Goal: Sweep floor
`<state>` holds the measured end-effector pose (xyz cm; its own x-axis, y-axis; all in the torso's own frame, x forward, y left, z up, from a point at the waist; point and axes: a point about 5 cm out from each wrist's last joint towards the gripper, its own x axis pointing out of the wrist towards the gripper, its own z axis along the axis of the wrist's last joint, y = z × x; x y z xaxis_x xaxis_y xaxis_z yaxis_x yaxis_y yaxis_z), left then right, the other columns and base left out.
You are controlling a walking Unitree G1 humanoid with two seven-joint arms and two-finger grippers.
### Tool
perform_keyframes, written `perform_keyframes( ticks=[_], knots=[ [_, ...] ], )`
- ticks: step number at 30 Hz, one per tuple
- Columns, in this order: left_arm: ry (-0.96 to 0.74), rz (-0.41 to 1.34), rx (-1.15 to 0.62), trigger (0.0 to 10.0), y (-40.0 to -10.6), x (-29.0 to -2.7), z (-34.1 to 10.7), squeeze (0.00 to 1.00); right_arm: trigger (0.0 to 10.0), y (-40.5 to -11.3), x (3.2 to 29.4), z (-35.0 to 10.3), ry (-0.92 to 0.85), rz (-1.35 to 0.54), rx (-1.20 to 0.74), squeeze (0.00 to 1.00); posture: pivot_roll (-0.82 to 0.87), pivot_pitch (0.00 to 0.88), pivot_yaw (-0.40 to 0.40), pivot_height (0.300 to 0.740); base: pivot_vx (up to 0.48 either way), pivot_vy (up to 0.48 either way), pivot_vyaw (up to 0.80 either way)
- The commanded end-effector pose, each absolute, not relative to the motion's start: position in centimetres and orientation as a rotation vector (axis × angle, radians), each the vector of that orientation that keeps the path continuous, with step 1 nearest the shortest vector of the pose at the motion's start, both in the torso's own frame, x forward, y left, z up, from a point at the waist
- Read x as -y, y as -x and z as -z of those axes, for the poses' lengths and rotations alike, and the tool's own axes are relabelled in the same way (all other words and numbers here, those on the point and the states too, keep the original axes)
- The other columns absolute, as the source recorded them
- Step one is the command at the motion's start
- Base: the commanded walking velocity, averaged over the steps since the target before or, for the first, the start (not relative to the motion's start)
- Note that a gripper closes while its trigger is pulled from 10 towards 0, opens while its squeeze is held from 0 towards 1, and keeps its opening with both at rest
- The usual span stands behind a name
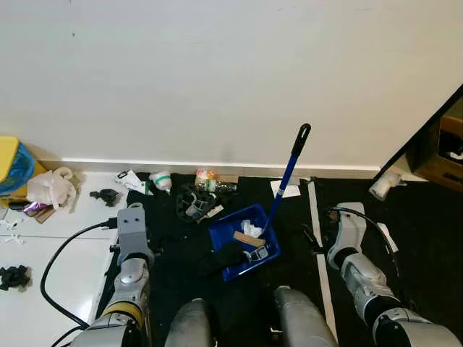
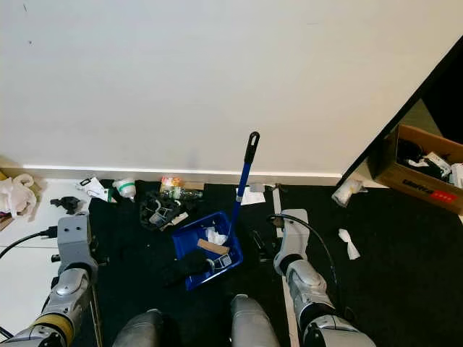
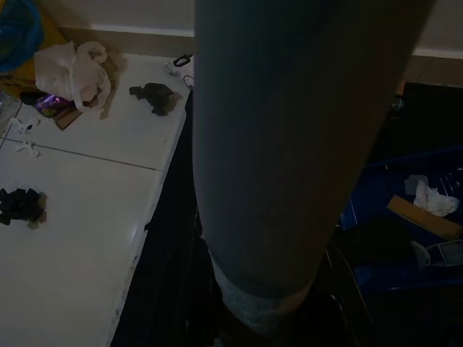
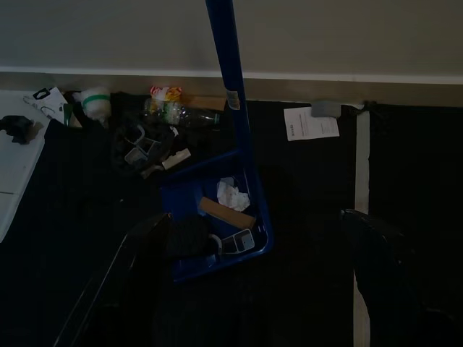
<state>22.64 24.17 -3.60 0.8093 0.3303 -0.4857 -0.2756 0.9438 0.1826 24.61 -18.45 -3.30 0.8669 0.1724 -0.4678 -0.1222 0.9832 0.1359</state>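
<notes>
A blue long-handled dustpan stands on the black mat in front of my legs, its blue handle leaning up toward the white wall. In its tray lie crumpled white paper, a brown strip and a dark lump. A litter pile lies against the skirting: a white cup, a clear plastic bottle and black scraps. My left gripper holds a long pole by my grey leg. In the dark right wrist view my right gripper hangs open above the dustpan, holding nothing.
On the white floor to the left lie a white plastic bag, a yellow and blue bin, black scraps and a black cable. A paper sheet and crumpled paper lie by the wall. A cardboard box stands at right.
</notes>
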Motion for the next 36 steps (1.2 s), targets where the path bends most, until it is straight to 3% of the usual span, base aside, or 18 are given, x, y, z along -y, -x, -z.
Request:
perform_keyframes(
  ticks=[1, 36],
  knots=[
    [-0.071, -0.329, -0.621, 10.0, -21.03, -23.46, 5.07, 0.00, 10.0, -24.15, 18.69, 3.59, -0.114, -0.142, -0.507, 0.00, 0.00, 0.088, -0.029, 0.740, 0.000, 0.000, 0.00],
    [0.009, -0.340, -0.626, 10.0, -21.17, -23.14, 5.17, 0.00, 10.0, -24.18, 19.02, 3.67, -0.116, -0.146, -0.533, 0.00, 0.00, 0.068, -0.035, 0.740, 0.000, 0.000, 0.00]
  ],
)
